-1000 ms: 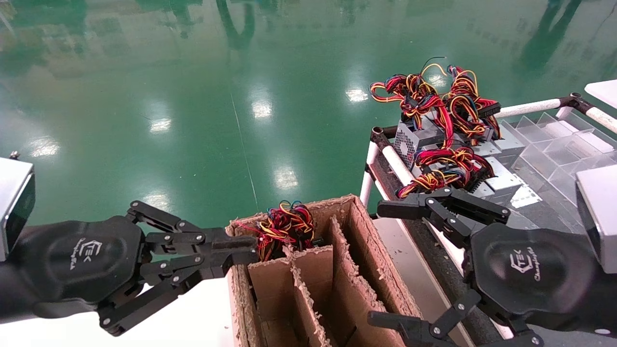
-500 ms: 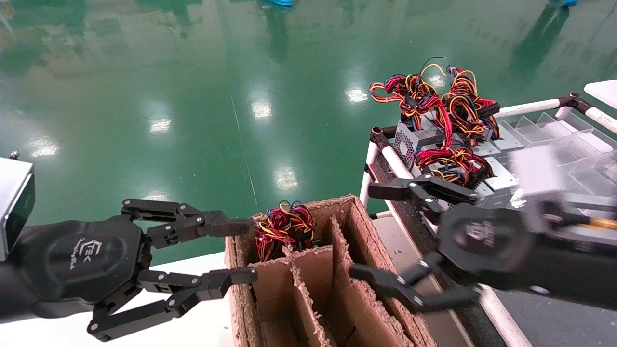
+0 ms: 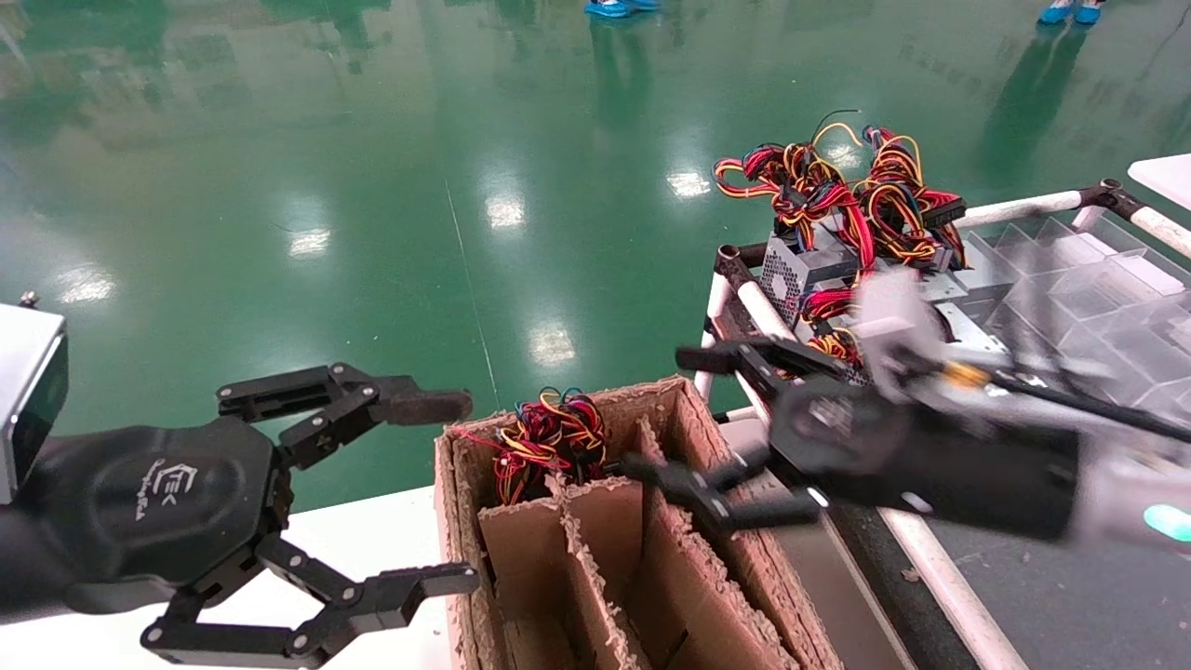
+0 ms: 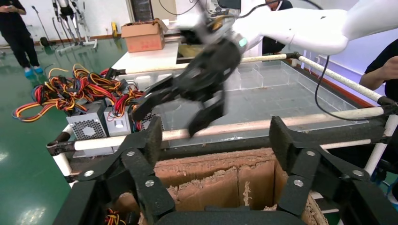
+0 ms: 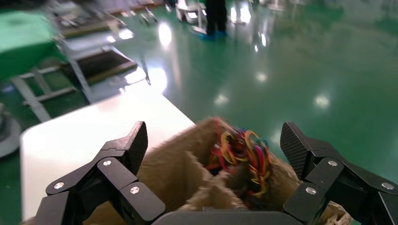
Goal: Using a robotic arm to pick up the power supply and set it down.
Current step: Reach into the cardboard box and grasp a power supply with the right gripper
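Supply (image 3: 549, 447) sits in the carton (image 3: 707, 596), probably just released; left claw (image 3: 442, 493) spread wide, right claw (image 3: 693, 423) open, arriving.

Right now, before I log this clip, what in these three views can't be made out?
- Body of the power supply in the carton: head view shows only its wires; cardboard walls hide the rest.
- Right end effector: motion-blurred in head and left wrist views.
- Carton floor: cut off by the head view's bottom edge.
- Power supplies on the cart: partly covered by the right arm.
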You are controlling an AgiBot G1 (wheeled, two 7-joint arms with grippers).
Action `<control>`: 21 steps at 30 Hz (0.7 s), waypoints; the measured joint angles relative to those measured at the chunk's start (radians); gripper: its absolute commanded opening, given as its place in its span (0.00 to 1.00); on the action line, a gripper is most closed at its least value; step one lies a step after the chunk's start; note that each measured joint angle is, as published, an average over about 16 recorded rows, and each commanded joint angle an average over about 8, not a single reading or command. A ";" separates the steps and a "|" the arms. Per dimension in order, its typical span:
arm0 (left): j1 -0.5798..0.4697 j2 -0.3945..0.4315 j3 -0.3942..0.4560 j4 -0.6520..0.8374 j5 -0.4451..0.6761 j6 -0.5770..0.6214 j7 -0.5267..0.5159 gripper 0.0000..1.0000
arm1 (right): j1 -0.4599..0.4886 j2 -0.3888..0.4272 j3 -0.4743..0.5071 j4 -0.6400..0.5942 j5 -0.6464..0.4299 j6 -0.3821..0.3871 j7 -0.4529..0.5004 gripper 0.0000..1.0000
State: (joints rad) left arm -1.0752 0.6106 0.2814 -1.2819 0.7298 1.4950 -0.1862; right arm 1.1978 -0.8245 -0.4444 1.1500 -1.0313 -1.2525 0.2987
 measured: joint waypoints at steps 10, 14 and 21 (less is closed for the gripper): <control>0.000 0.000 0.001 0.000 0.000 0.000 0.000 1.00 | 0.119 -0.181 -0.134 -0.157 -0.222 0.116 0.074 0.74; 0.000 0.000 0.001 0.000 -0.001 0.000 0.001 1.00 | 0.140 -0.225 -0.158 -0.213 -0.263 0.137 0.069 0.24; -0.001 -0.001 0.002 0.000 -0.001 0.000 0.001 1.00 | 0.145 -0.258 -0.163 -0.275 -0.273 0.152 0.032 0.00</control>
State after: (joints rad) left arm -1.0757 0.6101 0.2829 -1.2816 0.7288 1.4946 -0.1853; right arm 1.3423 -1.0822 -0.6073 0.8750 -1.3045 -1.1001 0.3308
